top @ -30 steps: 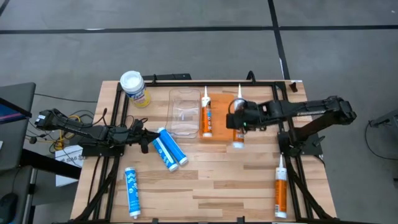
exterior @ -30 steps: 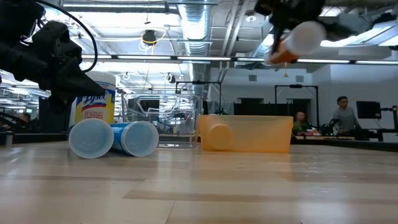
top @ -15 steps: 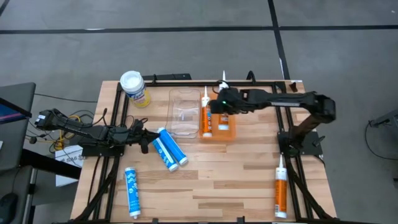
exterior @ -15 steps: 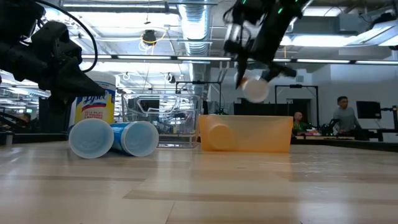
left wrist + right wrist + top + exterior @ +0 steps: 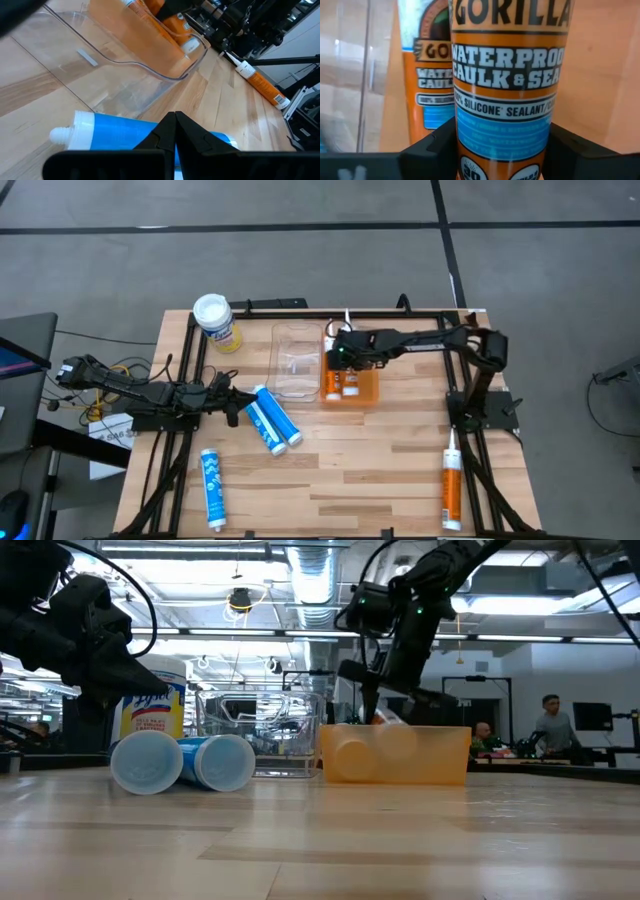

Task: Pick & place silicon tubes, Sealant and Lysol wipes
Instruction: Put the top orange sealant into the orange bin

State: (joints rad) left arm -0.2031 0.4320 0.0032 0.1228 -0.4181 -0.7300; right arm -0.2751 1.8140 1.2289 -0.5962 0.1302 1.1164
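Right gripper [image 5: 345, 358] is gripping an orange Gorilla sealant tube [image 5: 502, 85], jaws clamped on it, inside the translucent orange bin [image 5: 368, 388]. Left gripper [image 5: 232, 406], jaws together, is resting beside two blue tubes [image 5: 272, 418].

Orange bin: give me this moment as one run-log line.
right gripper: shut on sealant tube, lowering it into orange bin | second sealant tube: already in bin | left gripper: shut, idle by blue tubes

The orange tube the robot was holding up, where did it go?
The right gripper carried the sealant tube leftward and lowered it into the orange bin, beside another tube, still gripping it. The left gripper, blue tubes and Lysol wipes stayed put.
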